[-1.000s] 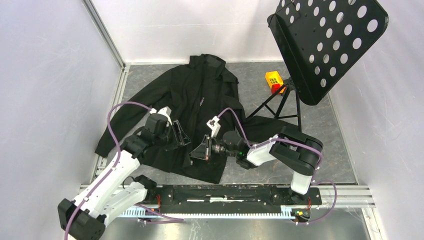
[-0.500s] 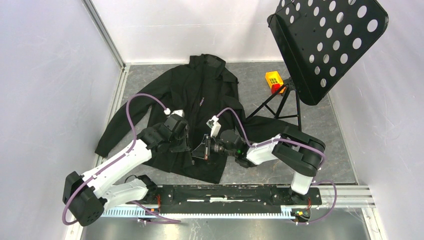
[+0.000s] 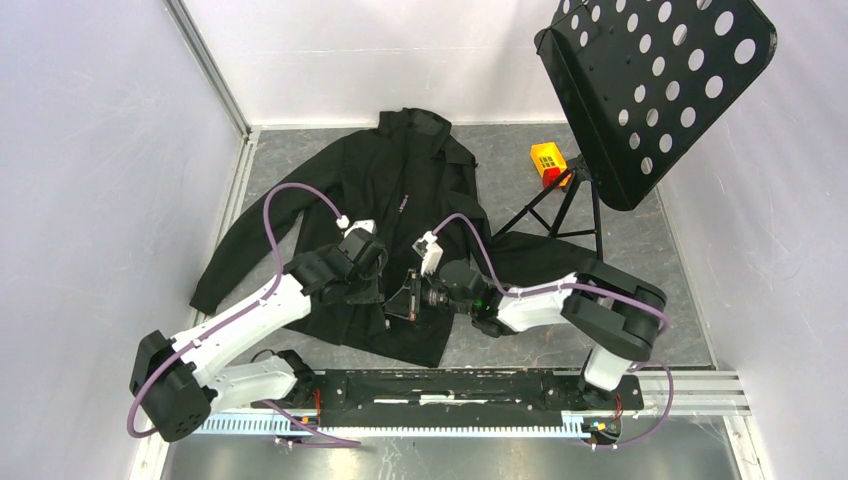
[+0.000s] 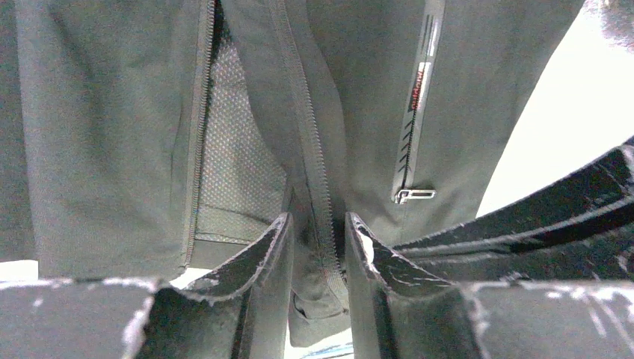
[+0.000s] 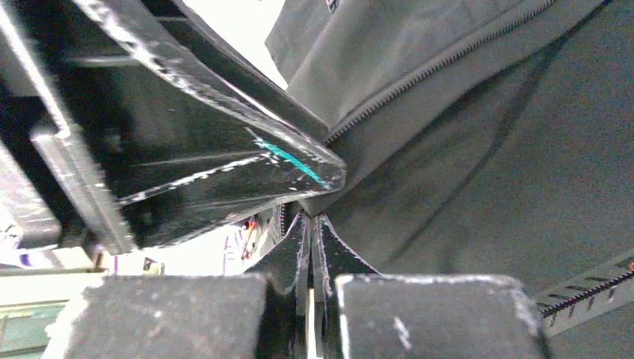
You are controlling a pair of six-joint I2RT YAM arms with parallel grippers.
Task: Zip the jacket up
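The black jacket (image 3: 400,190) lies spread on the grey floor, collar at the far end and front partly open. My left gripper (image 3: 368,292) is low on its front. In the left wrist view, the left gripper (image 4: 318,243) has its fingers closing around a fold of the jacket (image 4: 112,134) that carries one row of zipper teeth (image 4: 314,164). Mesh lining shows left of that fold. Just to the right, my right gripper (image 3: 397,303) is shut on the jacket's lower edge. In the right wrist view, the right gripper (image 5: 310,224) pinches a point of the jacket (image 5: 486,149).
A black perforated music stand (image 3: 660,80) rises at the right, and its tripod legs (image 3: 560,210) touch the jacket's right sleeve. An orange block (image 3: 548,162) sits by the stand. White walls close in on the left, back and right. The arms' rail (image 3: 480,385) runs along the near edge.
My left gripper has stayed at the jacket's front opening beside the right gripper, and its jaws have narrowed onto the zipper fold. The right gripper has stayed almost still.
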